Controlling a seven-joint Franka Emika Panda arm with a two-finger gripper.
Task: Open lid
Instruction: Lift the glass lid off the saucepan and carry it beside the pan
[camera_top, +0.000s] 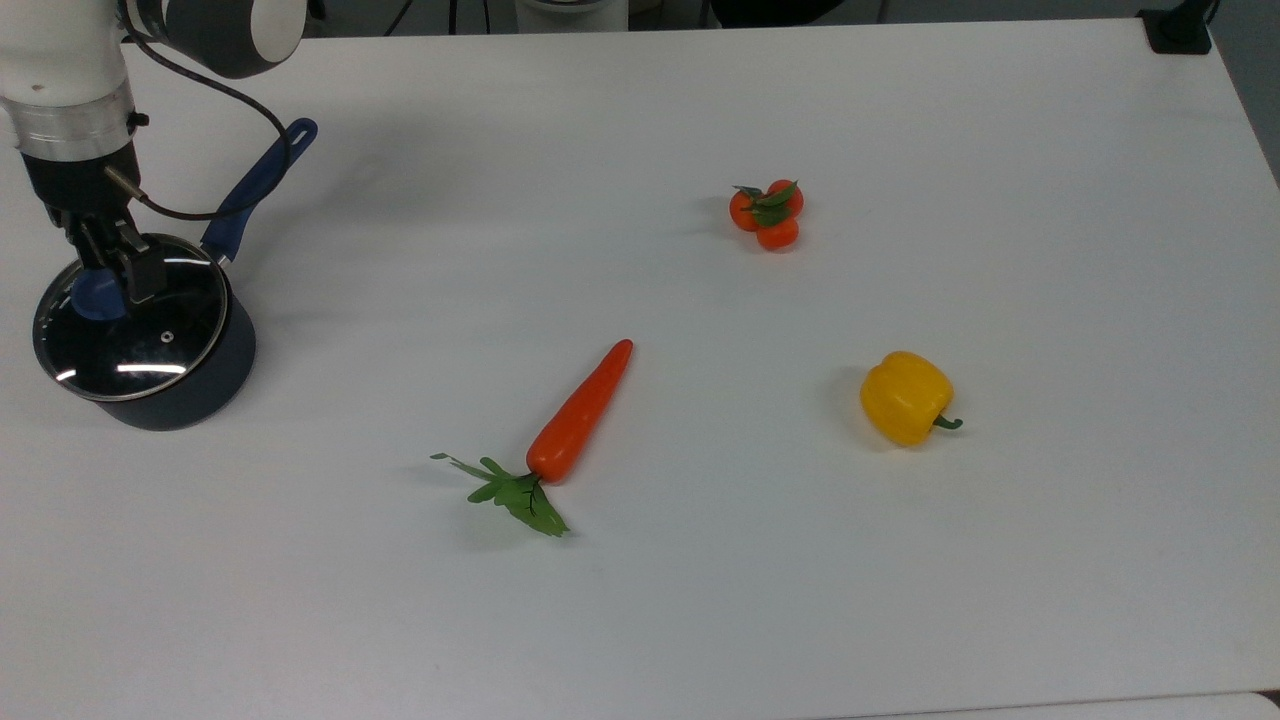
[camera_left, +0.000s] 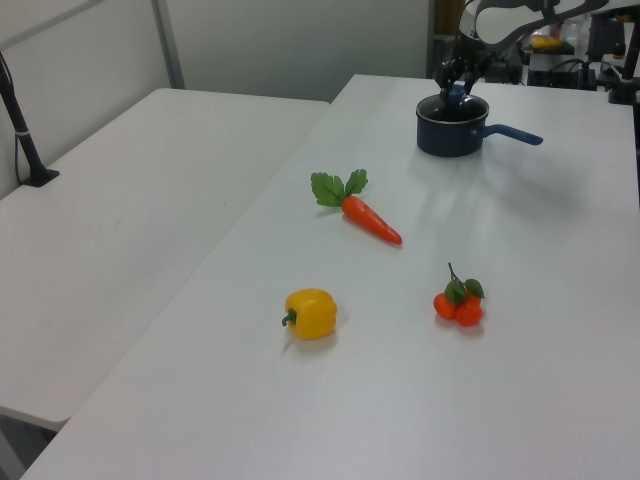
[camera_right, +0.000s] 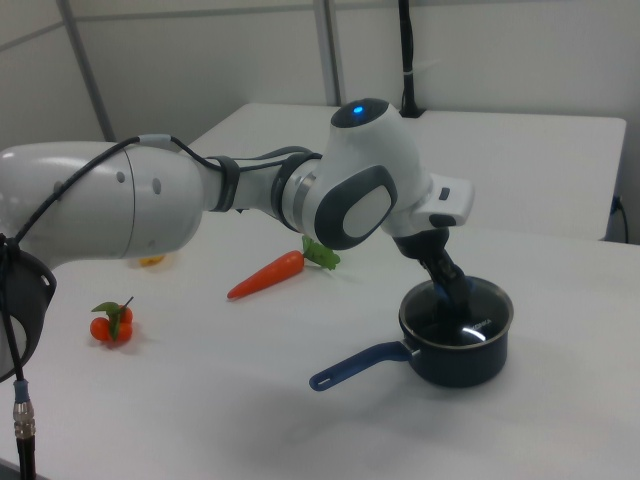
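Blue-knobbed lid (camera_top: 130, 335) in tool's (camera_top: 105, 290) pinch

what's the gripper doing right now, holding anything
Gripper: jaws shut on the blue round knob of the round clear glass lid, which sits over the dark blue saucepan.
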